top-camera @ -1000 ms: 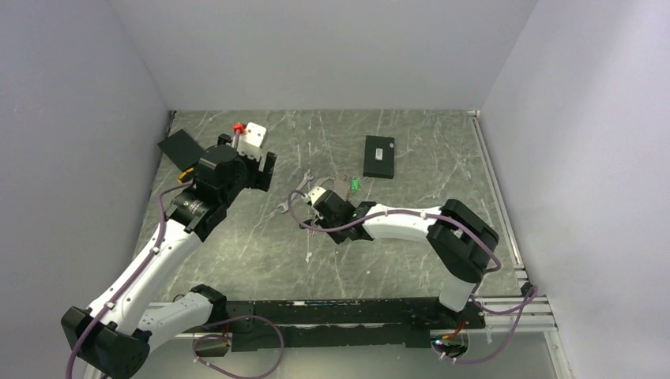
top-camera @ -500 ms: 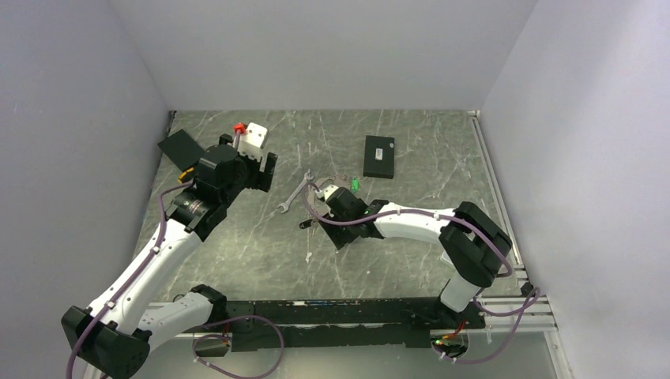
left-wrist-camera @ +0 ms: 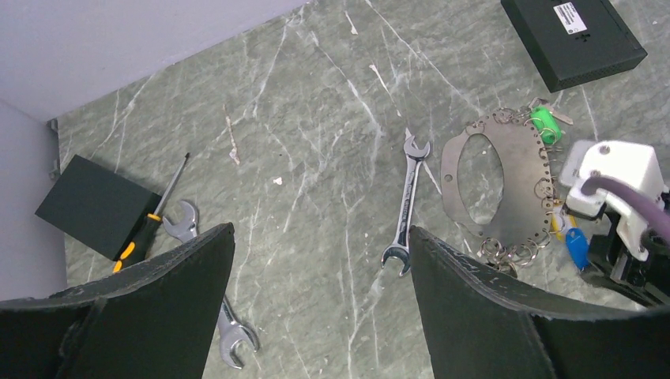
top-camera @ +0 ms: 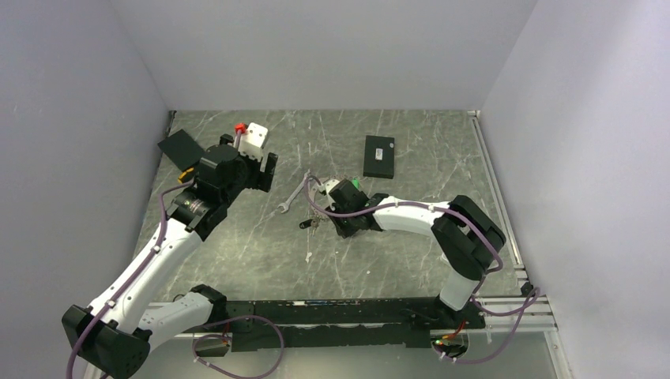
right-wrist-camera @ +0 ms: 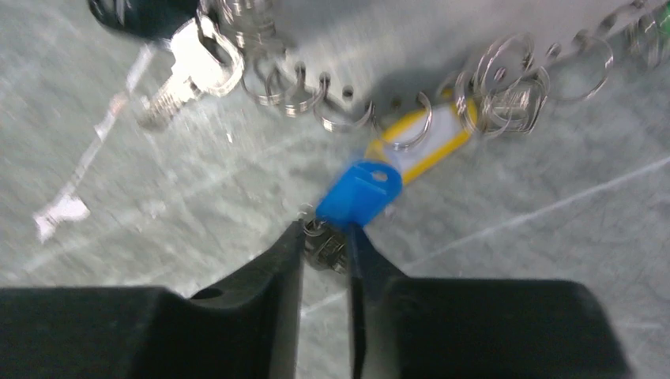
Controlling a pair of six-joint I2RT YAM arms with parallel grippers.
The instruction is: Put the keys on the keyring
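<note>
My right gripper (right-wrist-camera: pixel 325 237) is low over the marbled table (left-wrist-camera: pixel 316 118), its jaws drawn in close on the metal end of the blue key (right-wrist-camera: pixel 359 193), which fills the narrow gap between them. The wrist view is smeared, so I cannot see finer detail. The blue key's long axis runs from my fingertips up and to the right, with the plastic head pointing away from me. The head touches a yellow tag (right-wrist-camera: pixel 423 150) just beyond it.

Past these lies a row of small split rings on the keyring (left-wrist-camera: pixel 490 178), a flat silver oval. In the left wrist view its long axis runs near to far. A black-headed key (right-wrist-camera: pixel 186 67) lies at the rings' left end, and a green key (left-wrist-camera: pixel 545 125) sits at the keyring's far edge. A wrench (left-wrist-camera: pixel 407 201) lies beside the keyring, roughly parallel to it. A black box (left-wrist-camera: pixel 573 35) rests farther back.

My left gripper (left-wrist-camera: pixel 320 237) hangs high with its jaws wide apart around nothing.

Against a second ago, my right gripper has shifted right and slightly farther, toward the green key. My left arm, the wrench and the box have not moved.
</note>
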